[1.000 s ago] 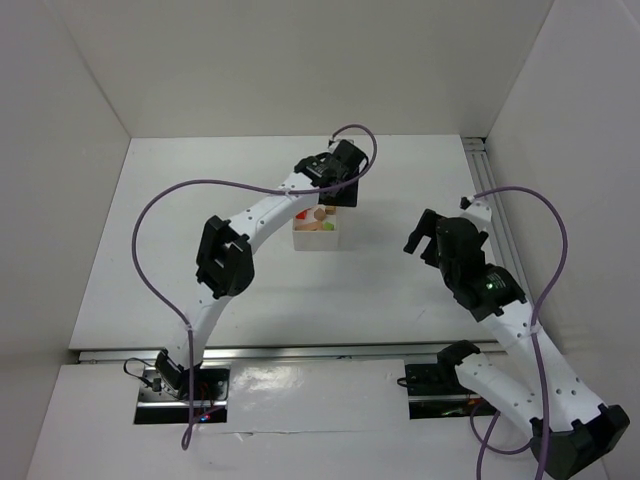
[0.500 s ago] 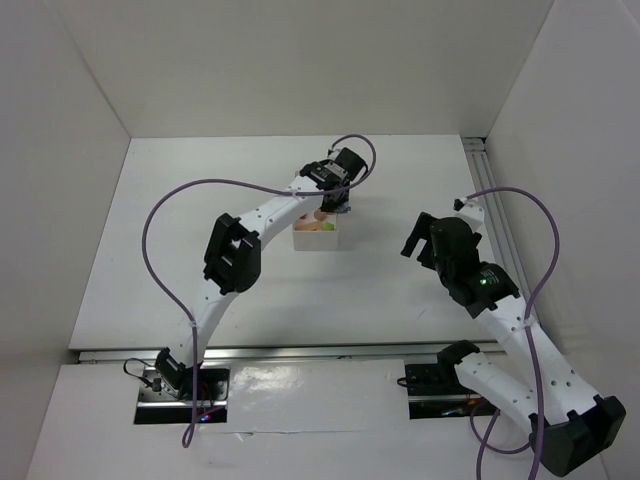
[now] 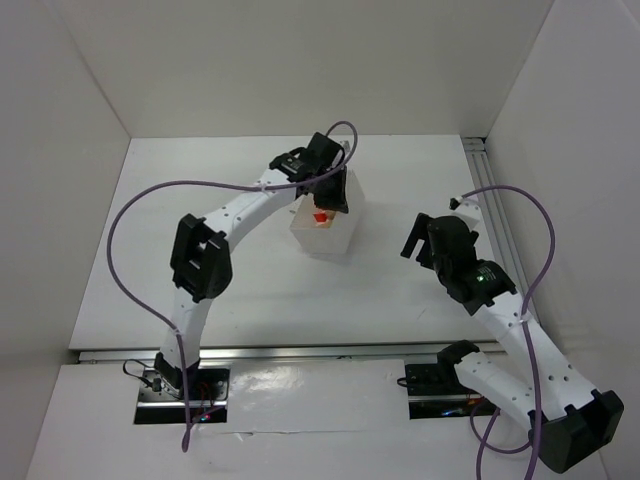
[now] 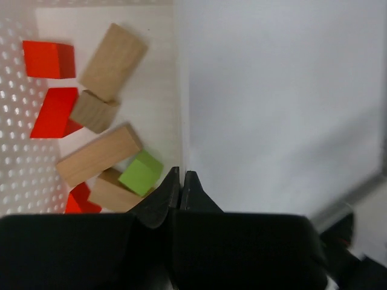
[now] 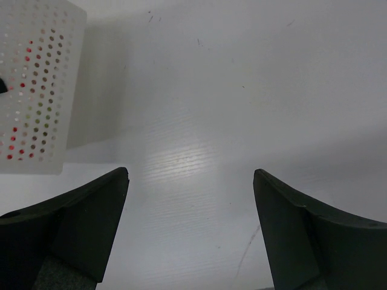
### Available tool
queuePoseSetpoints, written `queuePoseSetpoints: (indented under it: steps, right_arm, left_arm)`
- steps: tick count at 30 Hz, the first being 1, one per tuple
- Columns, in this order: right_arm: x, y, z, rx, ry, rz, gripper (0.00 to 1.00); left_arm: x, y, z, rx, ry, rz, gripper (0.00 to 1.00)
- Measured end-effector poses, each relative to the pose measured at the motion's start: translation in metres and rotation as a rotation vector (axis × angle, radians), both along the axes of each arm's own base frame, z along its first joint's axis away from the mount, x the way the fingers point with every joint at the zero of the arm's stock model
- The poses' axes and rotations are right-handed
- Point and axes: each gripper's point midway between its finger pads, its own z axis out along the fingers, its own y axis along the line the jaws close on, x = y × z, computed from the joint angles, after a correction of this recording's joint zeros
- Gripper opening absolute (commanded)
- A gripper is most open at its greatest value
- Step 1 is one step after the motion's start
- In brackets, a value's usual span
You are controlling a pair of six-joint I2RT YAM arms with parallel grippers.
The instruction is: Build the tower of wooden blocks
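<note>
1. From overhead I can barely see into the white perforated box [image 3: 322, 240]. The left gripper [image 3: 327, 196] covers its far side, and only one red block [image 3: 320, 217] shows inside.
2. On the left wrist camera, the gripper's black body cuts off the nearest wood blocks [image 4: 98, 156] in the box. A red corner and a tan end poke out from behind it.
3. The right wrist camera shows me only the box's holed wall. Through the holes I get red and greenish specks, not block shapes.
4. I cannot tell whether the box sits flat on the table [image 5: 211, 90] or is tipped.
5. The left jaws are pinched together on the box's thin side wall, one finger inside and one outside.
6. The lime green block [image 4: 140, 173] lies just beside the inside finger. The other red and tan blocks lie jumbled across the box floor, beyond the green one.
7. The right gripper [image 5: 190, 202] is spread wide and holds nothing. It hangs over bare table to the right of the box, well apart from it.
</note>
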Motion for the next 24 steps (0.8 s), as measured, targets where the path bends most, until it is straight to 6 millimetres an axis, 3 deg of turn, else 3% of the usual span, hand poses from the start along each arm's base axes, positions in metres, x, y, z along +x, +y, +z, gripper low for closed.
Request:
queuePoseSetpoints:
  steps: [4,7,12,16,24]
  right_arm:
    - [0.001,0.0,0.0,-0.009,-0.001,0.006,0.9]
    - [0.002,0.0,-0.002,-0.018,0.009,0.011,0.9]
    - [0.003,0.001,-0.002,-0.024,0.012,0.015,0.9]
    - [0.004,0.0,0.003,-0.025,-0.001,0.014,0.9]
    - [0.003,-0.002,0.004,-0.033,-0.003,0.011,0.9]
  left_arm:
    - [-0.025,-0.012,0.042,-0.23,0.027,-0.128,0.0]
    - [-0.032,-0.023,0.058,-0.414,0.054,-0.21,0.0]
    - [-0.036,-0.033,0.053,-0.634,0.127,-0.271,0.0]
    - [-0.026,-0.044,0.049,-0.801,0.152,-0.31,0.0]
    - [-0.02,-0.037,0.037,-1.024,0.245,-0.301,0.0]
